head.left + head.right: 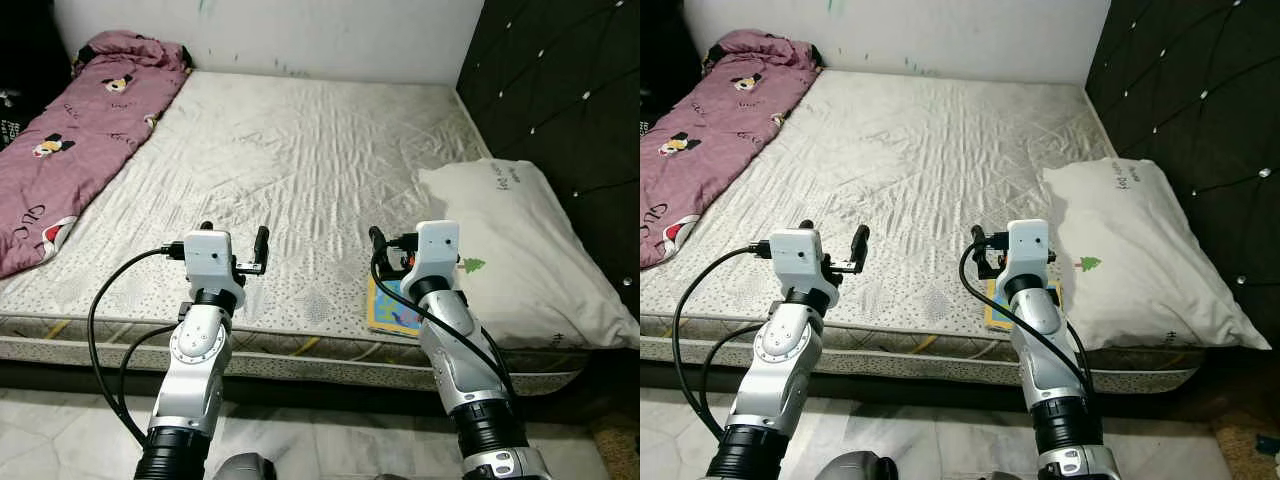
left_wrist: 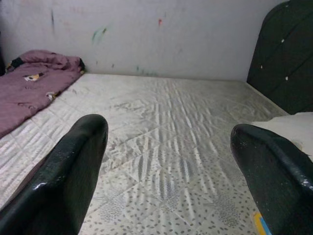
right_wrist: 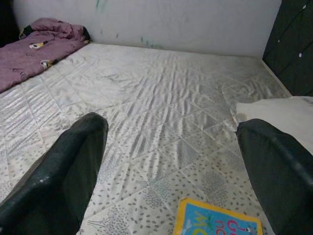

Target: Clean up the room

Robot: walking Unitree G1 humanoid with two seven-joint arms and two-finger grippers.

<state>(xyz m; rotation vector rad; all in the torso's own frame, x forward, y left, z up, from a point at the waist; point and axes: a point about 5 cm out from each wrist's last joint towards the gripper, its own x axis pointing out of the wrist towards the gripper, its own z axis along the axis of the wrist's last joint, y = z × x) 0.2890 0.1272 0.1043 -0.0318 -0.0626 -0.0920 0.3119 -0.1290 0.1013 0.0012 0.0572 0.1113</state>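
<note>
A colourful book (image 3: 217, 219) lies on the mattress (image 1: 300, 170) near its front edge, just beside the white pillow (image 1: 520, 250). The right gripper (image 3: 171, 161) hovers above it, fingers apart. The left gripper (image 2: 166, 166) is also spread wide. A purple blanket (image 1: 70, 140) lies at the far left.

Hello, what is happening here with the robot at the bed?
The robot stands at the edge of the mattress with both arms raised. The left gripper and the right gripper are open and hold nothing. A colourful book lies on the mattress just below the right gripper, beside the white pillow. A purple blanket lies along the far left side.
</note>
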